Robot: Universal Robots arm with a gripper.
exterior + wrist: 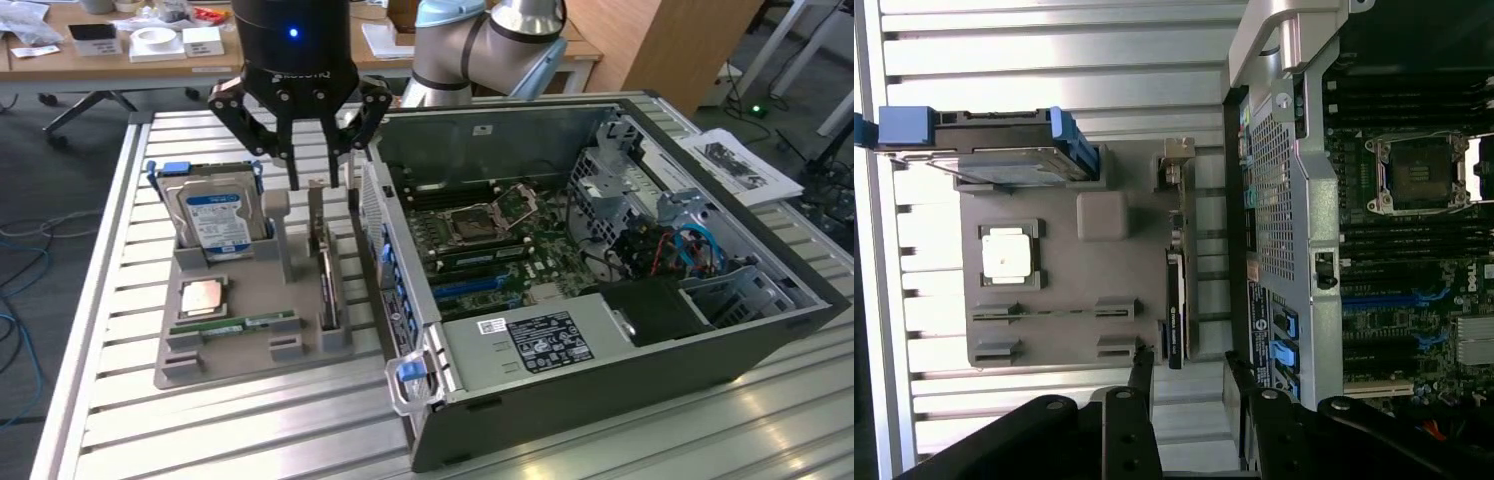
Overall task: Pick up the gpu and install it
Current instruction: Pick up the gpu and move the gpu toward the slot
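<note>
Over the grey holder tray (214,365), at its edge toward the exterior view's right, the gripper (320,175) hangs with its fingers spread and nothing between them. Directly below stands the gpu (327,275), set on its long edge in a narrow slot. That leaves its thin upper edge exposed, so the two fingers could close across the board's thickness. From the wrist view the gpu lines up with the gap between the fingers, which are apart from it and not touching. The hard drive (214,215) stands upright at the tray's far left, well apart from the fingers. Just beside the tray on the right lies the open computer case (601,350), its motherboard (494,240) exposed, so the gpu waits close to where it must go. The pickup looks not yet made.
</note>
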